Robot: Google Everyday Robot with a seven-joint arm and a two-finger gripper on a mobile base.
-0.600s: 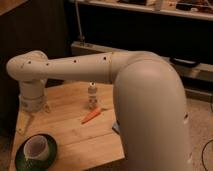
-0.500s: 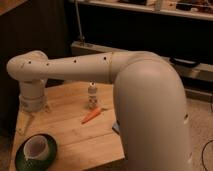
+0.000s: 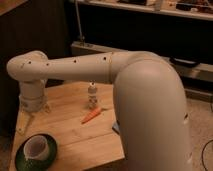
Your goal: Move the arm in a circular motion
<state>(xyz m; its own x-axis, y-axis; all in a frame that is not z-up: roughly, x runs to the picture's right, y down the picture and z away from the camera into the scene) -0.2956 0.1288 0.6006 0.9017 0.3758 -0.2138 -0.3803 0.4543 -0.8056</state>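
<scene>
Tan fingers [image 3: 23, 123] splayed apart, gripping nothing; gripper [image 3: 34, 119] well above left edge of light wooden table [image 3: 70, 135]. Thick cream-white tubular robot arm [image 3: 80, 67] stretched near-horizontal above small white bottle [image 3: 92, 96] and orange carrot [image 3: 91, 116].

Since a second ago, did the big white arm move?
No. The arm lines up with the carrot and bottle as before; its gripper hangs over the left edge of the table.
</scene>
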